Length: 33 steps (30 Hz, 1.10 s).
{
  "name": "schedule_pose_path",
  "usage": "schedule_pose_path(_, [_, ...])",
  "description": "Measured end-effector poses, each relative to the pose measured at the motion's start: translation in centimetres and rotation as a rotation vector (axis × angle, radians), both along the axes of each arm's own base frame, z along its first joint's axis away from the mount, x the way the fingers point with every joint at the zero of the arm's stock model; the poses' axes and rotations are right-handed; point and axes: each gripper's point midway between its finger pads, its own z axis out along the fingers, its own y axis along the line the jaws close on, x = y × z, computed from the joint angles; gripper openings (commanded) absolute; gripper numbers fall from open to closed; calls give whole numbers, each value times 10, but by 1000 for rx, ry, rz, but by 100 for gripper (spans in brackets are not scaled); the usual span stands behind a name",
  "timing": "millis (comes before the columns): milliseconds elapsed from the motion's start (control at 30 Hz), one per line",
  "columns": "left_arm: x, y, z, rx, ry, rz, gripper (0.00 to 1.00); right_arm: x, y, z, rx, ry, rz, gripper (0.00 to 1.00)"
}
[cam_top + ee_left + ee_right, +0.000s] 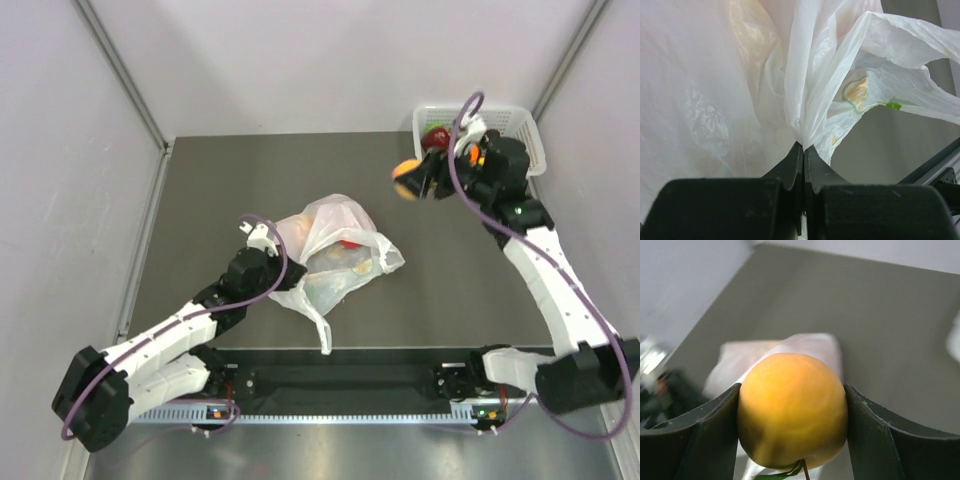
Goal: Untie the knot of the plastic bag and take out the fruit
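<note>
We see the plastic bag [335, 250] lying mid-way across the table [200, 200], mouth slack and gaping, so we judge the knot undone. The left gripper [803, 150] is clenched on a fold of the bag's plastic, pinning it. A red fruit [349, 243] and something yellowish show inside, both left to remove. The right gripper [792, 390] grasps an orange fruit [405, 168], raised just beside the white basket [525, 125], which holds a dark apple [435, 138]. Drop-off not yet done.

One plastic bag [335, 250], one white basket [528, 130], two orange fruits [406, 170], one dark red apple [435, 137].
</note>
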Motion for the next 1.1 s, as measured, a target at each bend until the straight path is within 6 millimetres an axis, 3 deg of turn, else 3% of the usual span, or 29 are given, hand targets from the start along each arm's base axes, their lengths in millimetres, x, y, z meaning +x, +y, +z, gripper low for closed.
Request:
schedule_pose_path(100, [-1,-2,3,-6,-3,-12,0,71,-61,-15,6,76,-301,0])
schedule_pose_path(200, [-2,-5,7,-15,-4,-31,0,130,-143,-54,70,188,-602,0])
schedule_pose_path(300, [-4,-9,10,-23,-3,-51,0,162,-218,-105,109,308,-864,0])
schedule_pose_path(400, [-5,-10,12,-28,-6,-62,0,186,-257,-132,111,364,-1011,2])
schedule_pose_path(500, [-6,-10,15,-36,-12,-68,0,222,-274,-125,122,347,-1072,6])
schedule_pose_path(667, [-7,-10,19,-43,-22,-69,0,278,-296,-94,161,271,-1109,35])
schedule_pose_path(733, [-7,-10,20,-44,-23,-68,0,293,-303,-94,169,266,-1116,54])
schedule_pose_path(800, [-7,-10,21,-47,-27,-68,0,300,-309,-104,164,284,-1122,62])
schedule_pose_path(833, [-7,-10,22,-48,-30,-68,0,301,-310,-113,157,304,-1123,72])
schedule_pose_path(900, [-7,-9,24,-52,-35,-68,0,300,-312,-134,143,352,-1124,81])
schedule_pose_path(967, [-7,-9,25,-53,-37,-68,0,299,-310,-152,127,395,-1110,97])
schedule_pose_path(1100, [-7,-9,25,-53,-37,-68,0,296,-303,-168,114,442,-1071,100])
